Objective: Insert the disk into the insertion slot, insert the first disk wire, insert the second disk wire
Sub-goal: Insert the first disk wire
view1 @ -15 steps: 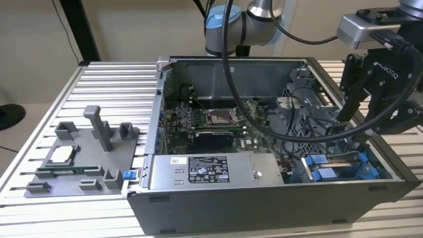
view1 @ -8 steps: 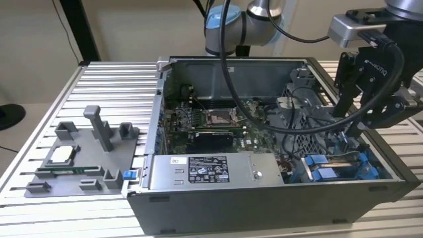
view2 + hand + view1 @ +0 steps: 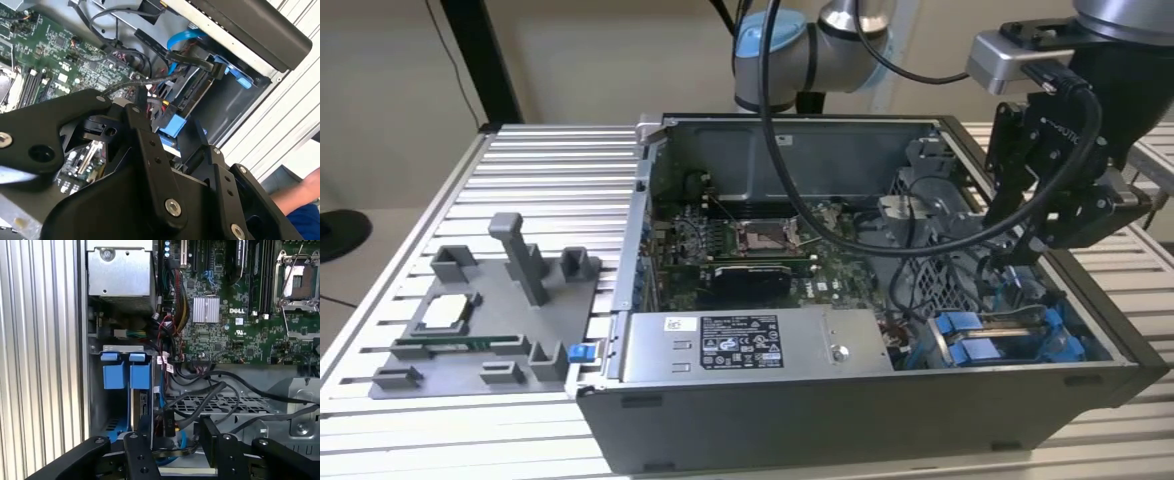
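Note:
In the exterior view the open computer case (image 3: pixel 854 420) sits on a slatted table. The insertion slot (image 3: pixel 963 350), a bay with blue rails, is in the corner of the case at that view's right. In the first wrist view the disk (image 3: pixel 141 402) stands edge-on in the bay behind blue tabs (image 3: pixel 140 374). A black connector (image 3: pixel 168 422) on a dark wire sits against the disk's end, next to a blue cable (image 3: pixel 185 37). My gripper (image 3: pixel 1017 262) hangs over this corner. Its fingers (image 3: pixel 139 452) are spread, and the gripper (image 3: pixel 172 432) (image 3: pixel 167 125) holds nothing.
The grey power-supply box (image 3: pixel 747 345) lies along the case's front wall. The motherboard with its processor socket (image 3: pixel 758 236) fills the middle. A grey fixture (image 3: pixel 494 320) stands on the table at the exterior view's left. A person's blue sleeve (image 3: pixel 302 217) shows beside the case.

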Robot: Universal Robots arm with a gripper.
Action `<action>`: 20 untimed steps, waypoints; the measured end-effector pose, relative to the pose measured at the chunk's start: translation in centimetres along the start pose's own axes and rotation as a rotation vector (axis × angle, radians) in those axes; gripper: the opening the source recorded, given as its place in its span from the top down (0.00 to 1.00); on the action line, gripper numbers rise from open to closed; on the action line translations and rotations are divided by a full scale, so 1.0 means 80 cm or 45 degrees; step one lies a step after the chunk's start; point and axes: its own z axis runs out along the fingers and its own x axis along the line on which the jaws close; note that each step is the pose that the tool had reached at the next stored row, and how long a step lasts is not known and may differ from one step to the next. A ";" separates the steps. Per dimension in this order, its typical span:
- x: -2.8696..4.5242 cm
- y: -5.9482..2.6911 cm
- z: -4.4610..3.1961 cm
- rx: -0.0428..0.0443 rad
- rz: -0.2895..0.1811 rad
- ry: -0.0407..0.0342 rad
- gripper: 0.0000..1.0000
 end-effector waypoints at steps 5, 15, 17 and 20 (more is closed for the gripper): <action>-0.0011 0.000 0.0007 0.013 -0.003 -0.0003 0.00; -0.0016 0.005 0.0035 0.020 -0.006 -0.0004 0.00; 0.0010 0.006 0.0035 0.020 -0.006 -0.0003 0.00; 0.0071 0.007 0.0038 0.020 -0.008 -0.0006 0.00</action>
